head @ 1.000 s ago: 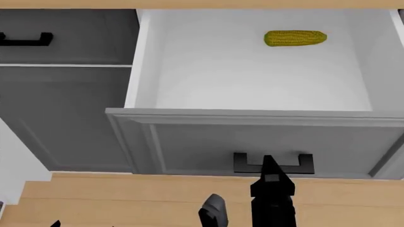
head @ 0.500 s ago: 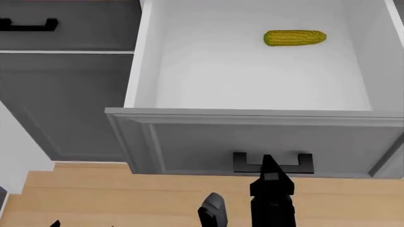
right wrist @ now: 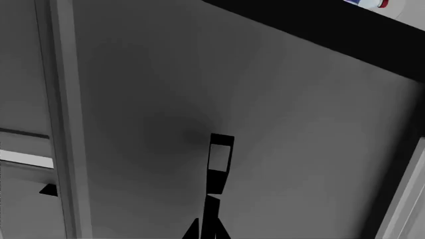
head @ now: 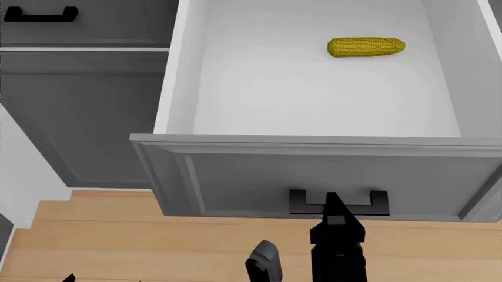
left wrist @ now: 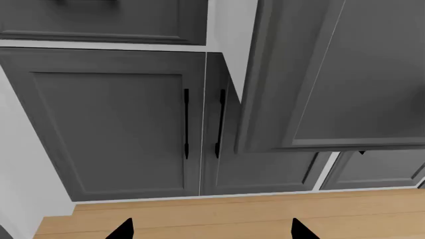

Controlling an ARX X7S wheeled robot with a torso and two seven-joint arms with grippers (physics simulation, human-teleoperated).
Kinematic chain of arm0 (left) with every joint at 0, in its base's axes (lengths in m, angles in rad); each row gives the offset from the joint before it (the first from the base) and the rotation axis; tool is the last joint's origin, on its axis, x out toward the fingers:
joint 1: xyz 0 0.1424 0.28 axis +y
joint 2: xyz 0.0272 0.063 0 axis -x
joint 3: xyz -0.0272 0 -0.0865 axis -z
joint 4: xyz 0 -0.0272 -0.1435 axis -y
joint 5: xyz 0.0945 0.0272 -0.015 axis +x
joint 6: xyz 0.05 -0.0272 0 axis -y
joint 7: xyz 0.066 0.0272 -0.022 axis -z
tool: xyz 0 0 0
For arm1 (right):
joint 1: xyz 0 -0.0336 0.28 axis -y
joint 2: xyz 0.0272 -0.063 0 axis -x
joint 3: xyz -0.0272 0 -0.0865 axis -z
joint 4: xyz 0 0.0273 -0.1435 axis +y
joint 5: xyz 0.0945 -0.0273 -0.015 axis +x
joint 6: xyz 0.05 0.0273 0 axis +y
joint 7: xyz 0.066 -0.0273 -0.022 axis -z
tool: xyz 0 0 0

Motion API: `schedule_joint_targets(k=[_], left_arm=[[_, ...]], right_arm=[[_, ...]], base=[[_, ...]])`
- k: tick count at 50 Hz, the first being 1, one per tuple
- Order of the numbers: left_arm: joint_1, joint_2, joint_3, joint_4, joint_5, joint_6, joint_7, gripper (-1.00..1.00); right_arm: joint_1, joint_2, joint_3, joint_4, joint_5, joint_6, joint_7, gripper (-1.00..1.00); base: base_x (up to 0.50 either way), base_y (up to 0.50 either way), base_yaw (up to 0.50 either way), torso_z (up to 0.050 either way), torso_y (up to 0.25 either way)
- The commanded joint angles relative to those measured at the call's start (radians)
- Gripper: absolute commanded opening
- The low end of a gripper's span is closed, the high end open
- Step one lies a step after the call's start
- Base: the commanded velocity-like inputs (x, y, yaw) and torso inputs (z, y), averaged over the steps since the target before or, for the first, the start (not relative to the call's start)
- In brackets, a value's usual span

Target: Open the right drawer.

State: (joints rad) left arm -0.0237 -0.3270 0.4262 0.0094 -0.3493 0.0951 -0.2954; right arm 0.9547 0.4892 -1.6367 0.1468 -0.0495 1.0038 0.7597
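The right drawer [head: 235, 176] stands pulled far out, showing its white floor and walls. A yellow corn cob [head: 365, 47] lies inside near the back. My right gripper [head: 333, 202] is at the drawer's black U-shaped handle [head: 378, 202] in the head view. In the right wrist view the right gripper [right wrist: 211, 231] is shut on the thin black handle [right wrist: 219, 154], against the grey drawer front [right wrist: 166, 89]. My left gripper [left wrist: 211, 231] is open and empty, low over the wood floor. The drawer front [left wrist: 345, 74] juts out beyond it.
The twin left drawer with its black handle [head: 39, 14] is closed. Below it are grey cabinet doors [left wrist: 113, 129] with vertical black handles [left wrist: 186, 124]. A wood floor [head: 141, 235] lies in front of the cabinets, and a white panel [head: 23, 176] stands at the left.
The cabinet face and left drawer handle have slid farther away in the head view while the right drawer front stayed put by my right gripper, so the drawer has come out farther.
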Motion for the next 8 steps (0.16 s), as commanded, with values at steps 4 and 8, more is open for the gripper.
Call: schedule_joint_targets(k=[4,8], left_arm=[[0.000,-0.002,0.003,0.000,-0.002,0.003,-0.002,1.00],[0.002,-0.003,0.002,0.000,-0.006,0.006,-0.001,1.00]], right_arm=[[-0.012,-0.016,-0.001,-0.014,-0.067,0.008,0.024,-1.00],[-0.010,-0.018,-0.005,-0.018,-0.071,0.013,0.021,-1.00]], base=[[-0.13,0.00,0.00,0.000,0.000],[-0.13,0.00,0.00,0.000,0.000]])
